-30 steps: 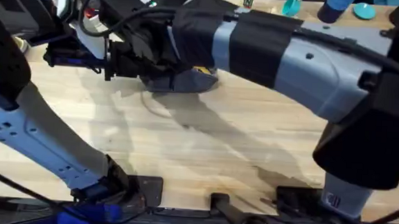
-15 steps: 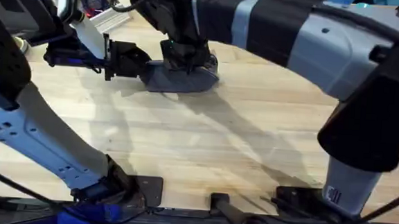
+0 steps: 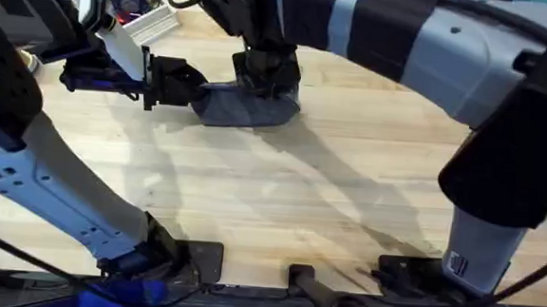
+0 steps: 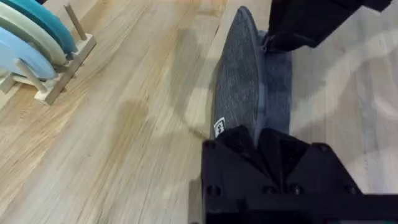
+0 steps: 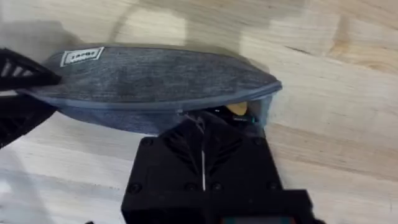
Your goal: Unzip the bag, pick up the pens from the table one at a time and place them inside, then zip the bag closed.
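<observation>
Overhead view: the grey-blue bag point(image 3: 243, 105) lies on the pale wooden worktop point(image 3: 329, 185) in the upper middle of the frame. The left gripper point(image 3: 184, 84) reaches in from the upper left and its black jaws are closed on the bag's left end. The right gripper point(image 3: 267, 77) comes down from the top of the frame onto the bag's upper right part, and its large grey and black arm crosses the upper right of the frame, hiding the worktop behind it. A white box point(image 3: 140, 2) with coloured items sits at the upper left edge. Compared with half a second ago, the right gripper has shifted slightly right along the bag, while the left gripper and bag have stayed put. Left wrist view: the bag point(image 4: 245, 81) stretches away from the closed jaws, which pinch its near end beside a small white label point(image 4: 219, 128); a wooden rack point(image 4: 62, 59) holding blue and pale plates stands at the upper left. Right wrist view: the bag point(image 5: 155, 84) lies across the frame with its right end partly open, something yellow point(image 5: 236, 109) showing inside; the jaws look pressed together at the zipper.
</observation>
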Robot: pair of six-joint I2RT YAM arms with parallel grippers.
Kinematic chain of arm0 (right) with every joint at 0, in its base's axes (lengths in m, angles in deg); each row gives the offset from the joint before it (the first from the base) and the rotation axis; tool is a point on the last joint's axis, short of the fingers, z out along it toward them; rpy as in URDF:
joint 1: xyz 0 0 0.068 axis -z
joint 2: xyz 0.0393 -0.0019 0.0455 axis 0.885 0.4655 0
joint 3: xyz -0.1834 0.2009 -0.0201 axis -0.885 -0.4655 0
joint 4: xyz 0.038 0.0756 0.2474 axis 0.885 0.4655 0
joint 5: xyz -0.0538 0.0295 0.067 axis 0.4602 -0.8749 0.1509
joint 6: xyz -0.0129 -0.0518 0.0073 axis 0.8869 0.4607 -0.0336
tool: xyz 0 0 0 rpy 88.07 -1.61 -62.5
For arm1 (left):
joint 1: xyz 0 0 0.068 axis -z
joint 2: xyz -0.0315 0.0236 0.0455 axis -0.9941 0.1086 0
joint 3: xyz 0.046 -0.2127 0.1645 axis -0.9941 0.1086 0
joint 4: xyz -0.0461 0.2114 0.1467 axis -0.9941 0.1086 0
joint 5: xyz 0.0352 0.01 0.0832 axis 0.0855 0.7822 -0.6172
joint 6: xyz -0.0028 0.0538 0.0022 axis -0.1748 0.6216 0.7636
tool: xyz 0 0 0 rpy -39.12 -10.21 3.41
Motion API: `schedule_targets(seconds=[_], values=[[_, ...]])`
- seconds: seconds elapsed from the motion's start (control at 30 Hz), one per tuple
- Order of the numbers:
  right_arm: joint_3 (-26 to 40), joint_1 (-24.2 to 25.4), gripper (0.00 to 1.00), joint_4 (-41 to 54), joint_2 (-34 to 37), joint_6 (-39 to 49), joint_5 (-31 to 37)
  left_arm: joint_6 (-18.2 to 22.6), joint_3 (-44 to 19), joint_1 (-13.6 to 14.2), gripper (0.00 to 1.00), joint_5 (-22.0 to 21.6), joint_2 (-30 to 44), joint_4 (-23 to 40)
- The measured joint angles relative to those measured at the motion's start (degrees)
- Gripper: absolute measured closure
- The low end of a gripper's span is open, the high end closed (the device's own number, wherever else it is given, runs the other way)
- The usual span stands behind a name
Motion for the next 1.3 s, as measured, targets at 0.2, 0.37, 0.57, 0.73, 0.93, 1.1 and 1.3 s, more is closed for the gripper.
schedule_targets(seconds=[0.2,0.37,0.57,0.73,0.93,1.1,1.3], values=[[0.0,0.39,0.969,0.4,0.0,-0.01,-0.5,0.0,0.0,0.0,0.959,0.0,-0.01,-0.02],[0.02,0.48,0.969,0.79,0.0,-0.02,-0.67,0.0,0.0,0.0,0.959,0.0,-0.01,-0.02],[0.02,0.87,0.97,0.83,0.0,-0.04,-0.95,0.0,0.0,0.0,0.959,0.0,-0.01,-0.02],[0.02,1.45,0.97,0.85,0.0,-0.28,-1.75,0.0,0.0,0.0,0.959,0.0,-0.01,-0.07],[-0.83,1.98,0.97,0.7,-1.32,-0.47,-2.18,0.0,0.0,0.0,0.959,0.02,0.0,-0.17],[-5.03,3.16,0.97,-2.43,-4.33,-0.48,-3.06,0.0,0.0,0.0,0.959,0.02,-0.01,-0.17],[-13.41,5.84,0.97,-8.8,-9.21,-0.19,-7.05,0.0,0.0,0.0,0.959,0.02,0.0,-0.17]])
